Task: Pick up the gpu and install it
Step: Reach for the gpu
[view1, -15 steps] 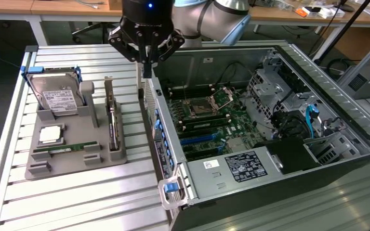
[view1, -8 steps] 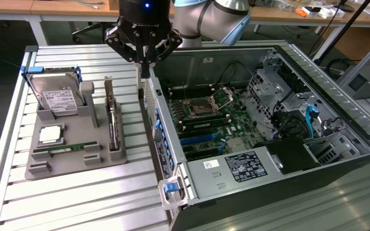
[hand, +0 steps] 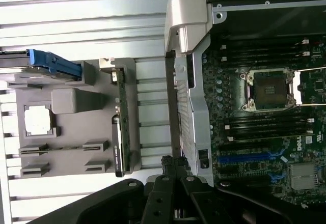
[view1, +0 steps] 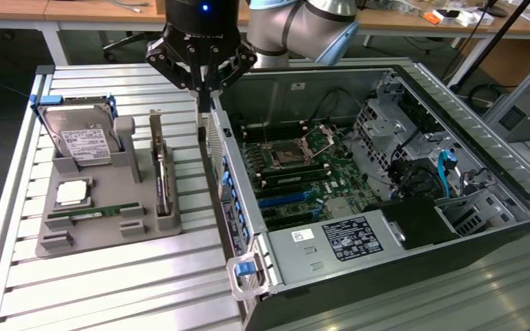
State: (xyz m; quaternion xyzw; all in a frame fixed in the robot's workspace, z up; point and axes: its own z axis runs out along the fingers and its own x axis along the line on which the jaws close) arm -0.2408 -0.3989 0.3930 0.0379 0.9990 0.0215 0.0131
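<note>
**Operator:** How many things did I have on the tabletop (view1: 108, 289)?

**Observer:** You had two big ones: one open computer case (view1: 292, 86) and one grey tray (view1: 108, 238).

**Operator:** And in the tray?

**Observer:** You had four parts, one of each kind: one hard drive (view1: 85, 141), one gpu (view1: 161, 172), one memory stick (view1: 94, 212) and one processor chip (view1: 72, 193).

**Operator:** Inside the case?

**Observer:** You had one processor socket (view1: 292, 148) and one blue cable (view1: 446, 172) that I could count.

**Operator:** And the robot?

**Observer:** You had one arm (view1: 302, 27), and it carried one end effector (view1: 205, 88).
</note>
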